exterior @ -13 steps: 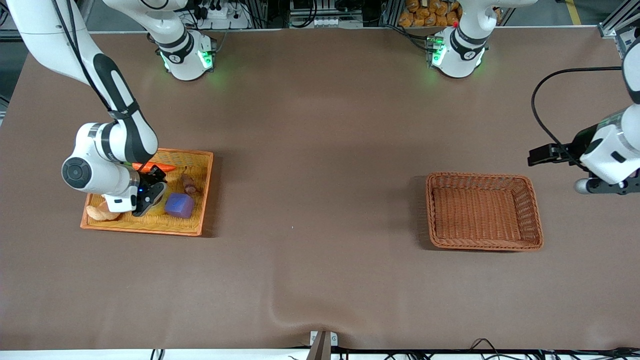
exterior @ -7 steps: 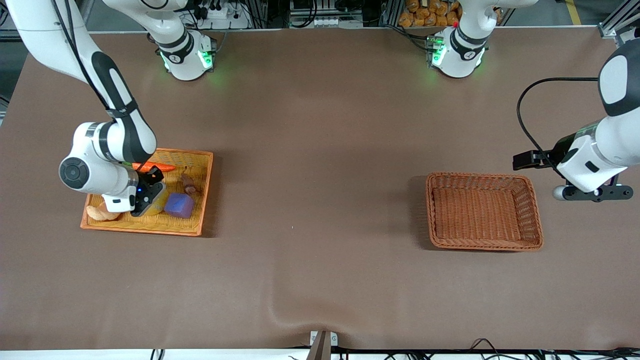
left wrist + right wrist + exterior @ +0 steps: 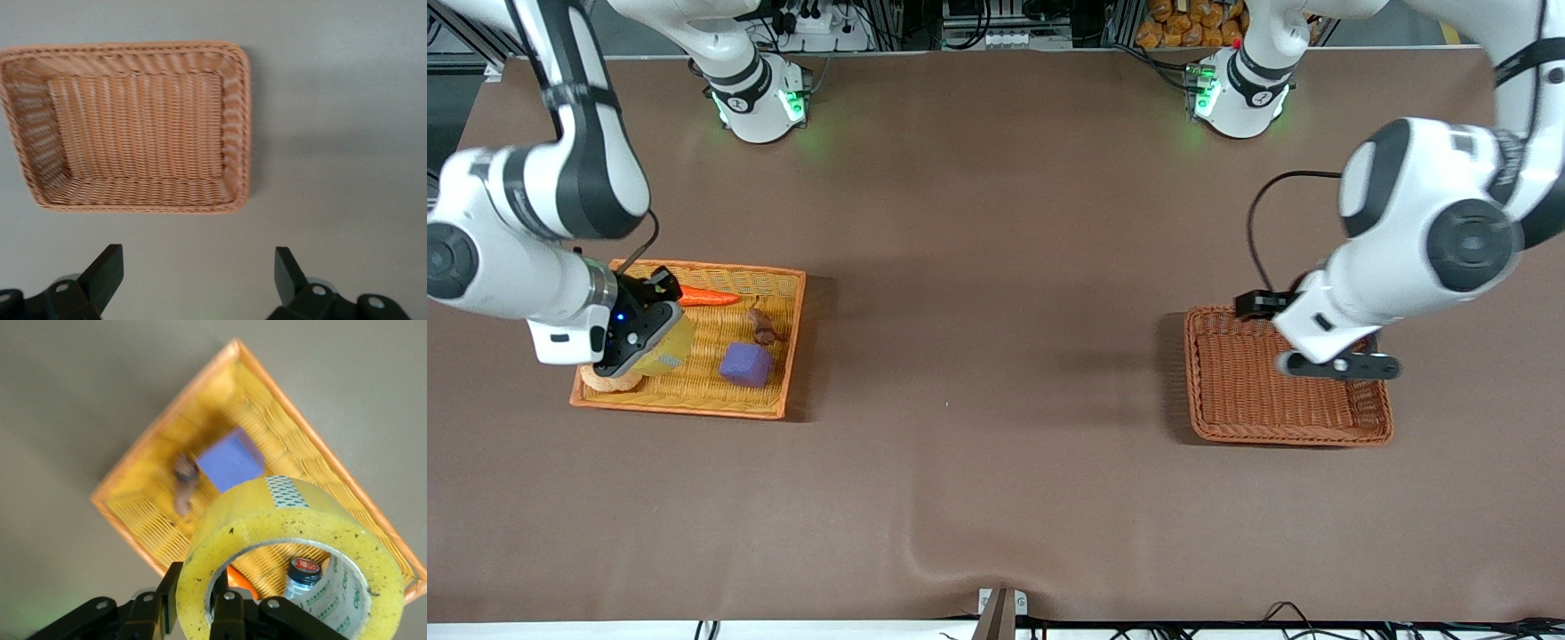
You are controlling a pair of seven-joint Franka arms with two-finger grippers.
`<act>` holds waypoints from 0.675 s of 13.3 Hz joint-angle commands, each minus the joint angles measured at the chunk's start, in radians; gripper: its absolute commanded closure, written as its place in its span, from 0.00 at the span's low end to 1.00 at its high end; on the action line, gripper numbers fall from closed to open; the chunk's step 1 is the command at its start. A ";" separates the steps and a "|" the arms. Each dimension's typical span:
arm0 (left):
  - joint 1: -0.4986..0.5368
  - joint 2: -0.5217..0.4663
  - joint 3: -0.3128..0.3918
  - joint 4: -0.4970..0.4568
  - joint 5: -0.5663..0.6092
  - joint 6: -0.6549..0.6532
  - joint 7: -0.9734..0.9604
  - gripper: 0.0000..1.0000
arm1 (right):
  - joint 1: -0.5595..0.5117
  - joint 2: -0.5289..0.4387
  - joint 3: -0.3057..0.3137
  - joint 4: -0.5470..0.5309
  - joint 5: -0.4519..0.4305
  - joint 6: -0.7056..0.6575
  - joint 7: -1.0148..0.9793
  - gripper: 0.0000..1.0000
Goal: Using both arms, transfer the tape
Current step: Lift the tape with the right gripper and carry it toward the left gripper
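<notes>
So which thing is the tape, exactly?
Look at the orange tray toward the right arm's end of the table. The tape hangs above it, clamped by the right gripper. Unlike the purple cube and carrot, it's a translucent yellow ring.

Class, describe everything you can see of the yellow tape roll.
The tape is a translucent yellow ring with a pale printed inner core. The right pincer grips its wall, one finger inside the hole and one outside, and holds it in the air over the orange tray. Nothing else touches it.
</notes>
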 commanded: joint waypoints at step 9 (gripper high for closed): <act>-0.040 -0.003 0.005 0.010 -0.020 -0.007 -0.106 0.00 | 0.433 0.066 -0.003 0.157 0.123 0.078 0.642 1.00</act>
